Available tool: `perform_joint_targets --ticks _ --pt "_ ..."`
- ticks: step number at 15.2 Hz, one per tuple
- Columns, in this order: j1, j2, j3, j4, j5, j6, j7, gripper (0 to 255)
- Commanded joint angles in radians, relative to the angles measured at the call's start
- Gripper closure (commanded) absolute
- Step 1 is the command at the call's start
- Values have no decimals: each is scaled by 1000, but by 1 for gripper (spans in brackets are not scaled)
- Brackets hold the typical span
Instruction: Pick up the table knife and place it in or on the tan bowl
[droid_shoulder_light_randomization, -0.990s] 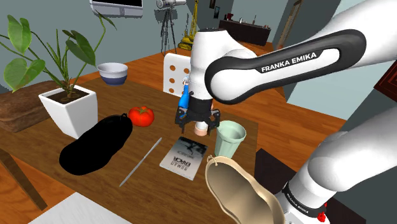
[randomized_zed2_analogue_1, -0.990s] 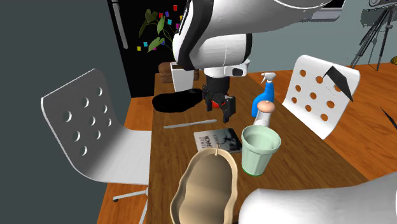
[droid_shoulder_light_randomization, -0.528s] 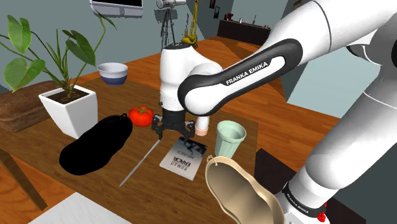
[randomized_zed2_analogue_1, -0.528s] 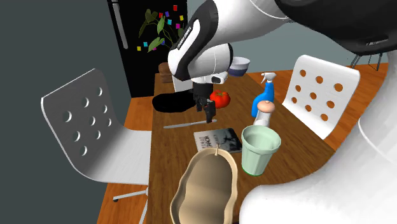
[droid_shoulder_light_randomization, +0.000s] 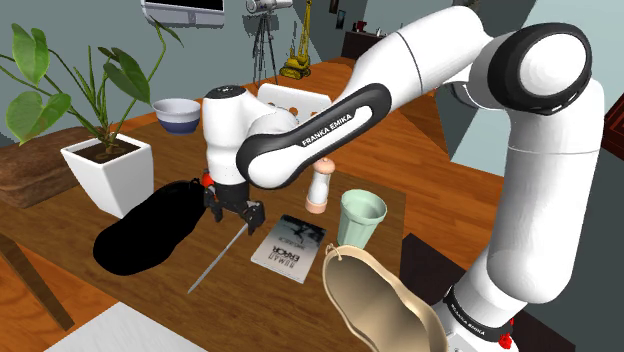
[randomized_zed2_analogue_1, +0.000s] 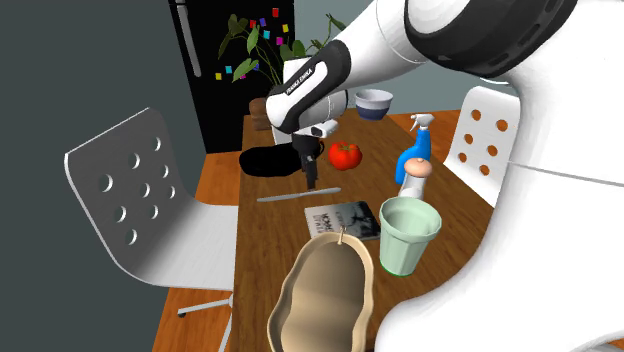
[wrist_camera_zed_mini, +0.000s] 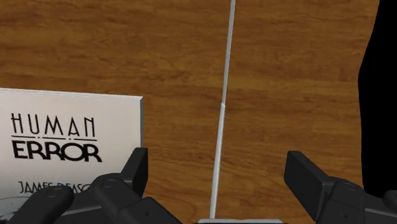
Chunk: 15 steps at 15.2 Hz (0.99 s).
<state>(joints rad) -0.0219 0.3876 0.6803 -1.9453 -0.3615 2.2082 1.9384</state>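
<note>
One white arm, lettered "FRANKA EMIKA", reaches over one wooden table. Two white chairs with round holes stand at it, one on the second exterior view's left and one on its right. One white pot holds a leafy plant. Beside it lies one black shape.

One tan bowl sits at the table's edge nearest the stand, its inside plain tan. One book reads "HUMAN ERROR". There is also one green cup, one blue and white bowl, one blue spray bottle, one tomato and one pale grinder.

One table knife lies flat between the black shape and the book, apart from the tan bowl. The gripper hangs over the knife with its fingers spread wide. The knife runs between them untouched.
</note>
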Motion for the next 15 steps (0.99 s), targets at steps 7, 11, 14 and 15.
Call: perform_joint_targets --ticks 7,11,14,15 --pt "44 98 -52 20 -75 62 66 0" --pt "46 103 -55 19 -79 67 69 0" --pt "46 103 -55 19 -79 67 69 0" --pt "46 103 -55 19 -79 67 69 0"
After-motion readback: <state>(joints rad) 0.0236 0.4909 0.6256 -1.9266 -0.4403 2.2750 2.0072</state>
